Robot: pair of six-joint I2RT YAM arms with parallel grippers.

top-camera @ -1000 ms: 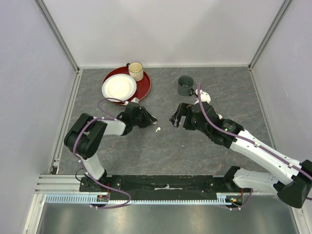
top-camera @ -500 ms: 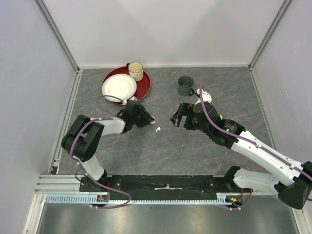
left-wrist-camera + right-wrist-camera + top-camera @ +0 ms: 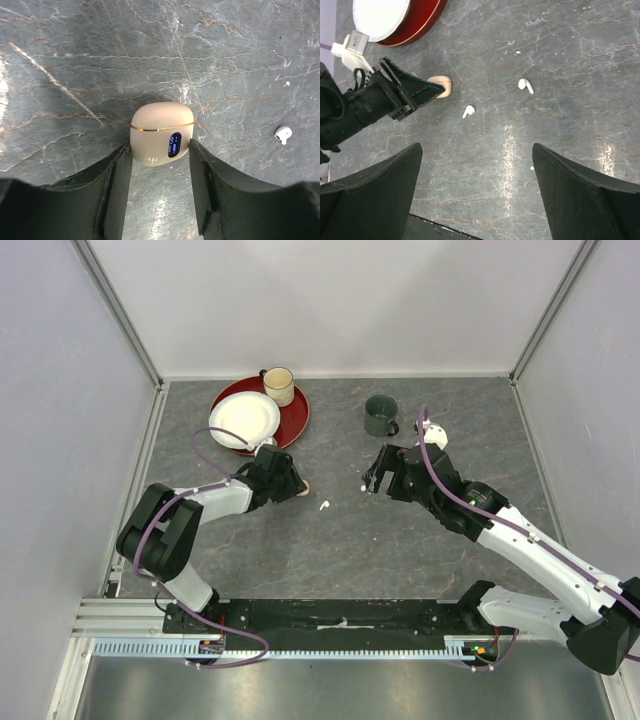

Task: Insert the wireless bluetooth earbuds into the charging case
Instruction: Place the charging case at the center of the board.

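Note:
The closed pale peach charging case, with a lit blue display, rests on the grey table. My left gripper has its fingertips against both sides of the case's near end; it also shows in the top view. One white earbud lies to the case's right, also seen in the top view and the right wrist view. A second white earbud lies further right. My right gripper is wide open and empty above the table, right of the earbuds. No peach earbuds show.
A white plate rests on a red plate at the back left, with a cream mug on it. A dark green mug stands at the back centre, just behind my right gripper. Walls enclose the table.
My left gripper has drawn back to the left, and the peach case has moved with it. My right gripper has shifted right and slightly away from the earbuds.

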